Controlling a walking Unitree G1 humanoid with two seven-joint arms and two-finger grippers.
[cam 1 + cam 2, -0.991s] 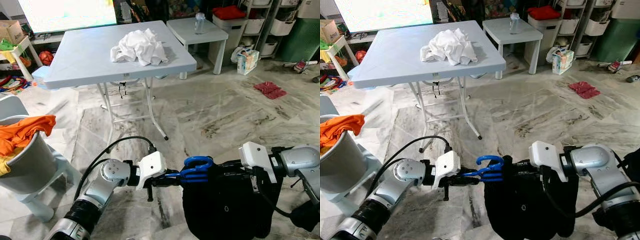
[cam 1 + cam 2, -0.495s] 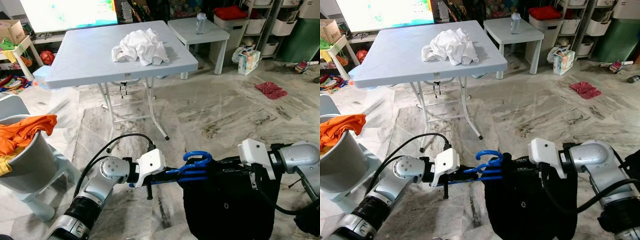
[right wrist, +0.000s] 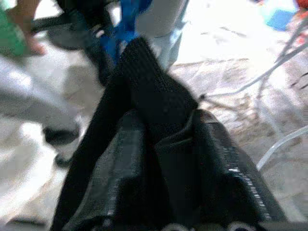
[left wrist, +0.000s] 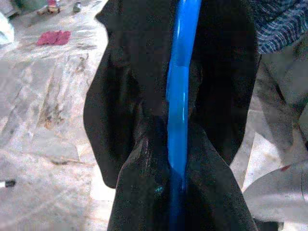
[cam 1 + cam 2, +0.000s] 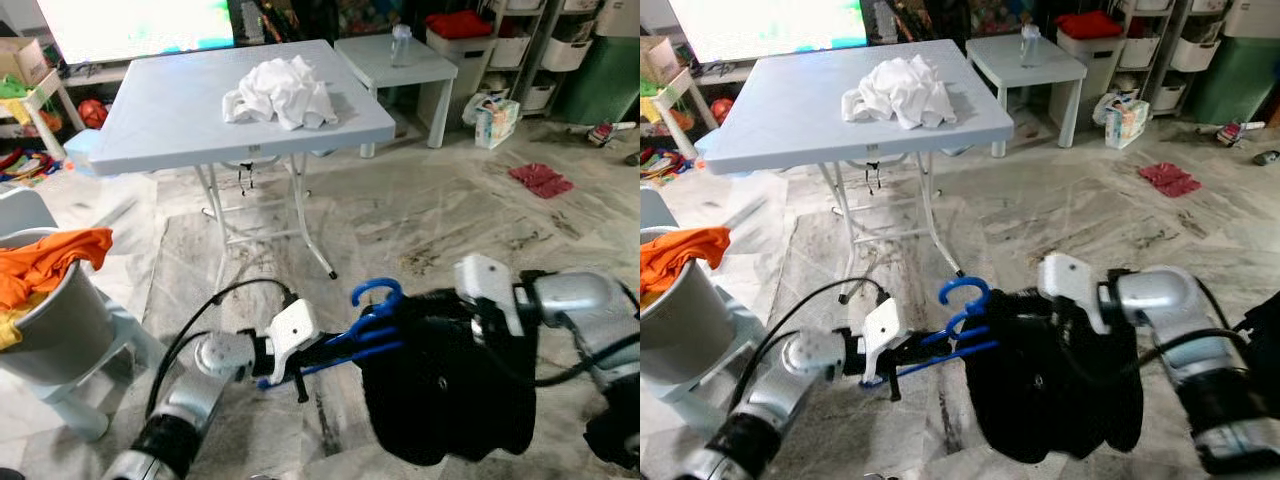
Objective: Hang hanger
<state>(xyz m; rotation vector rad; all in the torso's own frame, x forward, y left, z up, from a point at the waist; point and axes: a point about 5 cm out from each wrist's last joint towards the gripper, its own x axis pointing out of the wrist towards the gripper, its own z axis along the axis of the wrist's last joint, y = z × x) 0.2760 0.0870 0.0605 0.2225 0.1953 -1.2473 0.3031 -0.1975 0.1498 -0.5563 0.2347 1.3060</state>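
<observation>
Blue hanger [image 5: 368, 318], black garment [image 5: 450, 385]

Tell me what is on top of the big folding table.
A crumpled white cloth lies on the folding table, toward its far right side. The rest of the tabletop is bare. Whatever sits under the cloth is hidden.

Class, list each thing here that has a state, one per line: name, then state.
Blue plastic hanger: tilted, carrying the garment.
Black garment: draped on the hanger, hanging loose.
Left pincer: shut on the hanger.
Right pincer: open, with the garment between its fingers.
White cloth: crumpled on the grey folding table.
</observation>
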